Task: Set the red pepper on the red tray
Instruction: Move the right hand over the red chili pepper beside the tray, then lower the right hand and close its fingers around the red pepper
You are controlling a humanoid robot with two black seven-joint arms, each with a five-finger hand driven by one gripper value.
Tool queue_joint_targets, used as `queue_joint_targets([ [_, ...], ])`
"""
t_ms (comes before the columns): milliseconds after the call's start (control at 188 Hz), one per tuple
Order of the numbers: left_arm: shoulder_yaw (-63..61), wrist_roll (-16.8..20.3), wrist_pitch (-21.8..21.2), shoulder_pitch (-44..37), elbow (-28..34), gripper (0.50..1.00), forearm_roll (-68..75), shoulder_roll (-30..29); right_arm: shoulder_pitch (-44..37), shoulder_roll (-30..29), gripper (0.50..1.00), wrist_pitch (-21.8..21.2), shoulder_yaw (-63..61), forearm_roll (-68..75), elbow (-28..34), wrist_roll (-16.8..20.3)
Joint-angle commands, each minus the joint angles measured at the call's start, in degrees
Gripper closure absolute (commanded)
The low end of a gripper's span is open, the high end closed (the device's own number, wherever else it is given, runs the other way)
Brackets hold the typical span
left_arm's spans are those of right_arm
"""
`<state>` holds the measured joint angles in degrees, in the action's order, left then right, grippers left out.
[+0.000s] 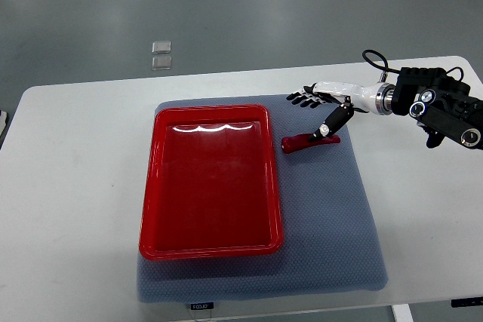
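- Right hand (321,111) reaches in from the right, fingers (302,99) spread flat, thumb down touching the pepper; nothing is gripped.
- Red tray (148,216) lies empty on the grey mat (332,216), left of the pepper.
- Red pepper (309,142): slim, dark red, long axis left-right, just below the palm, beside the tray's right rim.
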<state>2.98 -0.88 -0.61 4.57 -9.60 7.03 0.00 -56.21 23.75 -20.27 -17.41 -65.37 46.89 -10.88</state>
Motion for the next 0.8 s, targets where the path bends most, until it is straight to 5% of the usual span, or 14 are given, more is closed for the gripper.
queue_joint_targets([
  [0,0.00,0.00,0.00,0.00,0.02,0.500,0.00,0.00,-0.04,1.82,0.593,0.32,1.14,-4.41,2.76,0.07],
  [511,0.09,0.00,0.00,0.00,0.02,0.500,0.00,0.00,0.04,-0.90,0.603,8.58,5.54,-5.73,3.73,0.07],
  [793,0.09,0.00,0.00,-0.09,0.02,0.500,0.00,0.00,0.57,-1.17,0.681,9.02,6.07,-6.17,3.64,-0.11],
])
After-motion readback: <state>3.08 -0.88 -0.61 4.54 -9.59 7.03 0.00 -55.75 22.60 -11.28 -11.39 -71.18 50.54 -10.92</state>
